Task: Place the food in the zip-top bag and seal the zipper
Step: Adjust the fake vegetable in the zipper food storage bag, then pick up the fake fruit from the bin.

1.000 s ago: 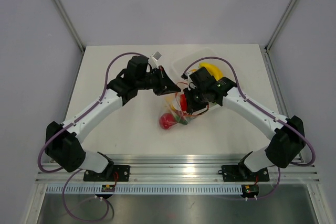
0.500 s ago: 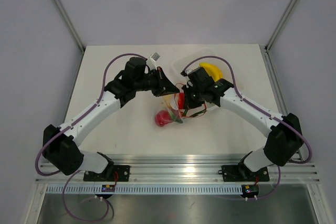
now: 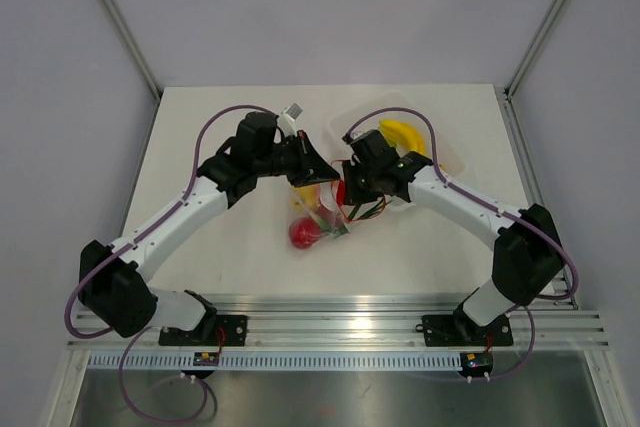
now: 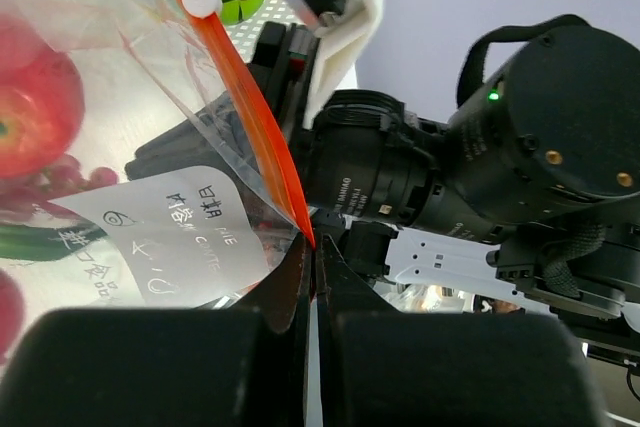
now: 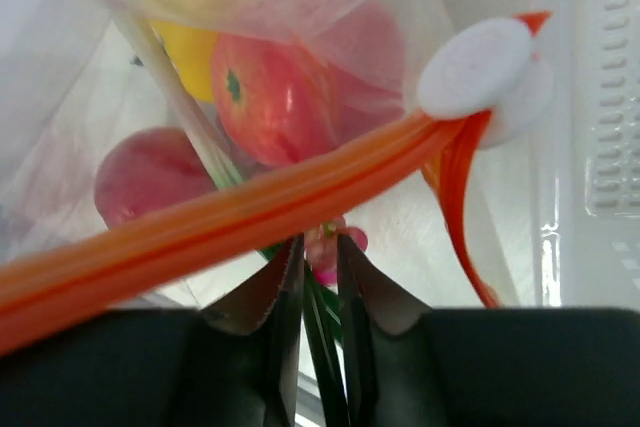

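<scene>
Above mid-surface (image 3: 400,259), between the arms: bag (image 3: 326,211), thin crinkly film, slippery, sagging under light food (image 3: 303,233). Left claw (image 4: 313,253) clamped on zipper (image 4: 255,107) end. Right claw (image 5: 320,247) nearly together at the zipper; grip unclear. Hold the stiffer zipper, not film.

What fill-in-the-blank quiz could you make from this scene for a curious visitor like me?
1. The zipper on the zip-top bag is ___ in colour.
2. The left gripper is ___ on the bag's corner.
3. The banana lies ___ the bag, not in it.
4. The round fruit seen through the bag is ___.
Missing words: orange; shut; outside; red.
</scene>
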Motion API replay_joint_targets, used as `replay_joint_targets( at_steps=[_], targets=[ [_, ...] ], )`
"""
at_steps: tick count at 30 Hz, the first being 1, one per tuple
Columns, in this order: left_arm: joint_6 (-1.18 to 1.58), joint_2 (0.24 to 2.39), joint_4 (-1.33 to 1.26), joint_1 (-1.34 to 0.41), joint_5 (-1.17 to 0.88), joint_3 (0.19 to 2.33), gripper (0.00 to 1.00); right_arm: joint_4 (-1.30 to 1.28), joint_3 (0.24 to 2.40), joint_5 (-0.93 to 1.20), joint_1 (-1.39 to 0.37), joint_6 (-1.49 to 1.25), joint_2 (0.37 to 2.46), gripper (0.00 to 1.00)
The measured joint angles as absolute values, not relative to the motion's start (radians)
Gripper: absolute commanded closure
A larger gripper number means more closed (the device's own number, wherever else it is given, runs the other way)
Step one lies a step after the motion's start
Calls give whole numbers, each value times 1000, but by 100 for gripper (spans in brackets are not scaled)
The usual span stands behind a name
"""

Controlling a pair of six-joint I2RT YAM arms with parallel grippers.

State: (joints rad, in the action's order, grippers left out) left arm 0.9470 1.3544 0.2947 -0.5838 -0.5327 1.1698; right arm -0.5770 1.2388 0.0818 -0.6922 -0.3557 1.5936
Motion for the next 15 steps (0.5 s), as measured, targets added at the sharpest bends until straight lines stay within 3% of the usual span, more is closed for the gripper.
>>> replay_joint_targets(
  at_steps=[6,12,15],
  targets=[
    [934,1347,315,-584,-513,1172,100,-602,1232,16,-692,-369,1475,38],
    [919,1347,337,-579,-495,1182,100,-645,1238,-115,-692,-363,1309,22],
    [916,1347,344,-573,-492,1186,100,-660,1256,-176,-679,-355,1269,20]
  ],
)
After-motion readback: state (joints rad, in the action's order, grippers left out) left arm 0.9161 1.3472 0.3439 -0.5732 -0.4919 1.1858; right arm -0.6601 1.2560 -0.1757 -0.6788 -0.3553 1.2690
